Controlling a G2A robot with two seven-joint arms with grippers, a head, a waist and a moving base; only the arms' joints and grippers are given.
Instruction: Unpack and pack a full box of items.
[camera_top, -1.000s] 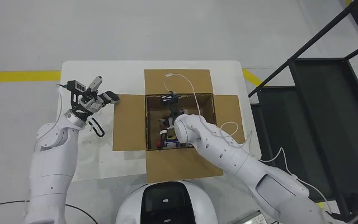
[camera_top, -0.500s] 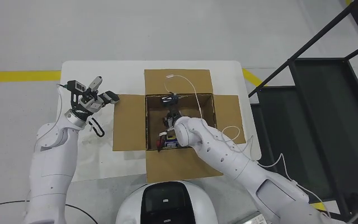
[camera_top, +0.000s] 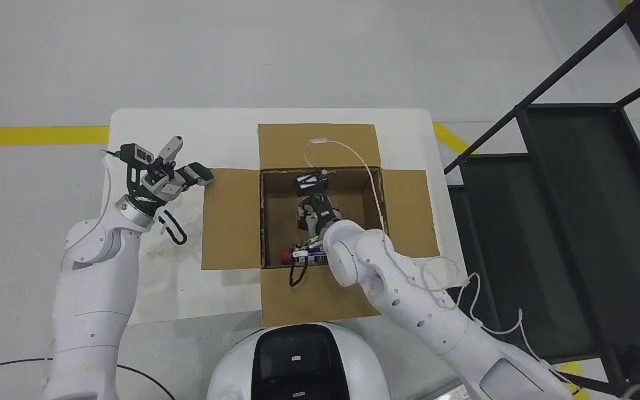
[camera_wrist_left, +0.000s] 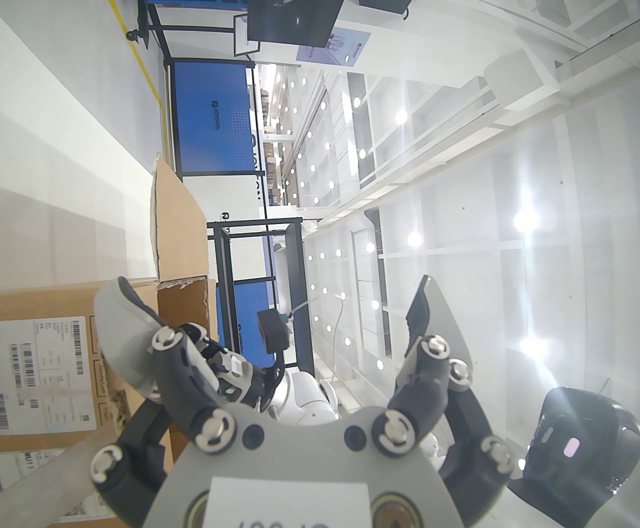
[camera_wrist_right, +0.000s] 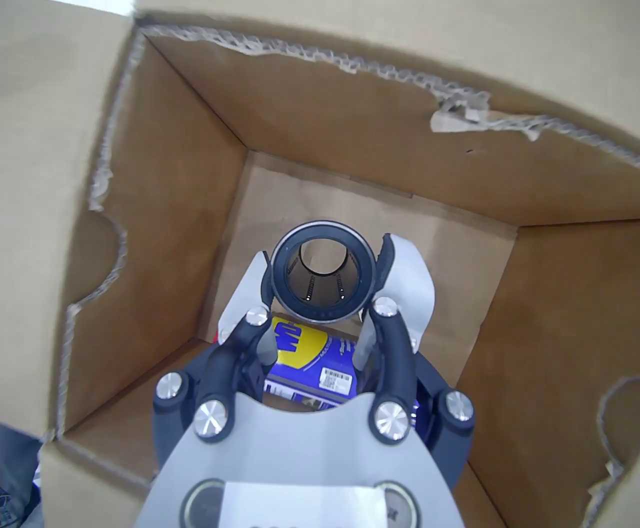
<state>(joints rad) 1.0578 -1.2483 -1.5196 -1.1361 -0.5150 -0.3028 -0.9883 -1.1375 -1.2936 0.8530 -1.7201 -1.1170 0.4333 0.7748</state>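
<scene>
My right gripper (camera_wrist_right: 324, 272) grips the metal sleeve (camera_wrist_right: 322, 280) inside the box (camera_wrist_right: 350, 150), probably for a straight lift-out; my left gripper (camera_wrist_left: 272, 305) sits open and empty at the table's (camera_top: 150, 270) left edge.

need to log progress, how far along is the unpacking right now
Done: the flaps of the cardboard box are folded open. In hand: the right gripper is shut on a metal cylinder inside the box, above a blue and yellow can. Left: lifting the cylinder out, then the can, then repacking. The left gripper is open beside the box, holding nothing.
</scene>
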